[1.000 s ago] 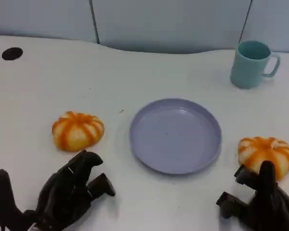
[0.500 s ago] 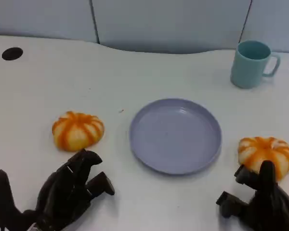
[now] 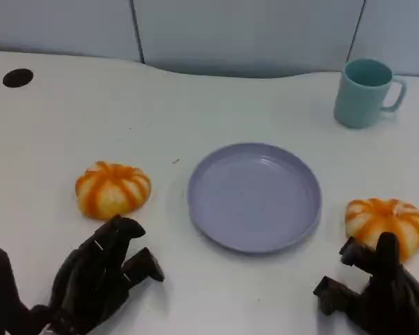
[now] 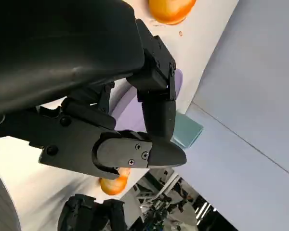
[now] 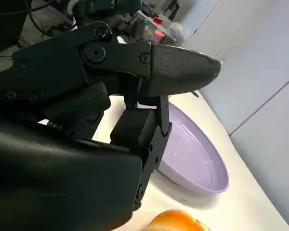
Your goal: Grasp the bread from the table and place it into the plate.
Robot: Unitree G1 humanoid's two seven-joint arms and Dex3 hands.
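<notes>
The left hand (image 3: 101, 279) is low at the near left, fingers apart, holding nothing. The right hand (image 3: 377, 289) is at the near right, also empty.

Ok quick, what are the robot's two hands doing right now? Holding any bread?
Left hand: open, holds nothing, near the left bread.
Right hand: open, holds nothing, just before the right bread.

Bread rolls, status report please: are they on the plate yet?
Both hands, left and right, open, holding nothing. Left bread and right bread on table, beside plate. Nothing in the way.
</notes>
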